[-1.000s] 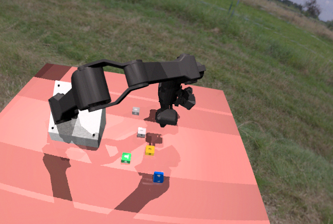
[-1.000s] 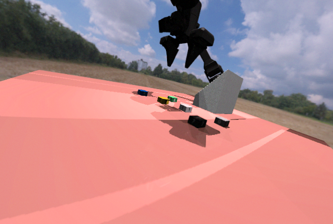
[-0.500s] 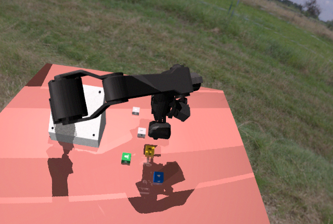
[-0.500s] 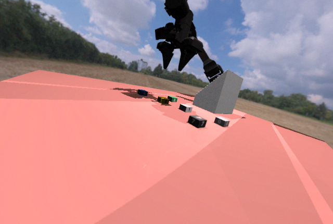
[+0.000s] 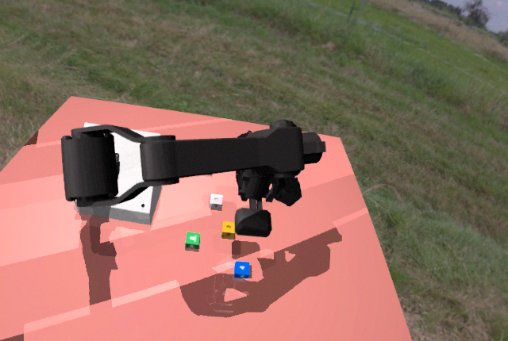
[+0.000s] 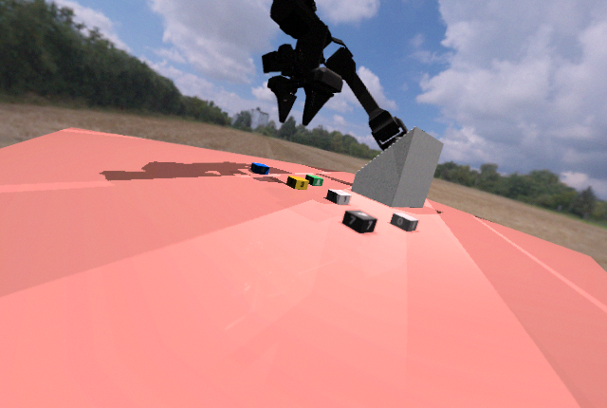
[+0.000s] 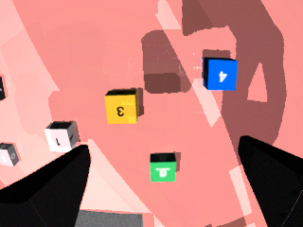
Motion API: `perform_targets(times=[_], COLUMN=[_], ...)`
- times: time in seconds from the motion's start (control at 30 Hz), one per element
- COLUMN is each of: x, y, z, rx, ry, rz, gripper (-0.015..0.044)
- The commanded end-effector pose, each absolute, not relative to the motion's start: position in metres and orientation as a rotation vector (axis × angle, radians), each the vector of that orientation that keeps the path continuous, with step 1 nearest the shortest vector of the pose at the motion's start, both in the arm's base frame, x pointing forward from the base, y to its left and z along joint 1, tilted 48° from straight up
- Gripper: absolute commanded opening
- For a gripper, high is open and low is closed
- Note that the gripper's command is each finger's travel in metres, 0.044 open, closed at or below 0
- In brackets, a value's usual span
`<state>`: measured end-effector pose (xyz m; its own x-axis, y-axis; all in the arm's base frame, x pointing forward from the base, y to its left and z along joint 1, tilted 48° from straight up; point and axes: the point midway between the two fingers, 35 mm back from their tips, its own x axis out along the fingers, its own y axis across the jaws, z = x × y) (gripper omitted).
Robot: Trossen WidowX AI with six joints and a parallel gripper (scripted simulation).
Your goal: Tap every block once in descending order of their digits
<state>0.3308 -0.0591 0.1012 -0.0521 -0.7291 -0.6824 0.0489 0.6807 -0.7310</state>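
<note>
My gripper is open and empty, high above the table, with the yellow, green and blue blocks below it. The blue block shows 4. The yellow block shows 3. The green block shows an underlined 6 or 9; I cannot tell which. A white block shows 1. A black block shows 7 and a whitish block shows 0; the arm hides both in the top view.
The arm's pale grey base block stands beside the blocks. The arm reaches out above the pink table. The arm's dark shadow falls across the table around the blue block.
</note>
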Motion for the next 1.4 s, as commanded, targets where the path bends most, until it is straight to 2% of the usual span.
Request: perform_targets(times=[0.0, 0.8, 1.1, 1.37], x=[0.334, 0.336, 0.377, 0.356], y=[-0.096, -0.099, 0.011, 0.100], z=[0.142, 0.145, 0.037, -0.072], rx=[-0.579, -0.588, -0.565, -0.574], ry=[1.485, 1.487, 1.482, 1.487], rz=[-0.723, -0.723, -0.675, -0.711], gripper=[0.0400, 0.0400, 0.0400, 0.0400])
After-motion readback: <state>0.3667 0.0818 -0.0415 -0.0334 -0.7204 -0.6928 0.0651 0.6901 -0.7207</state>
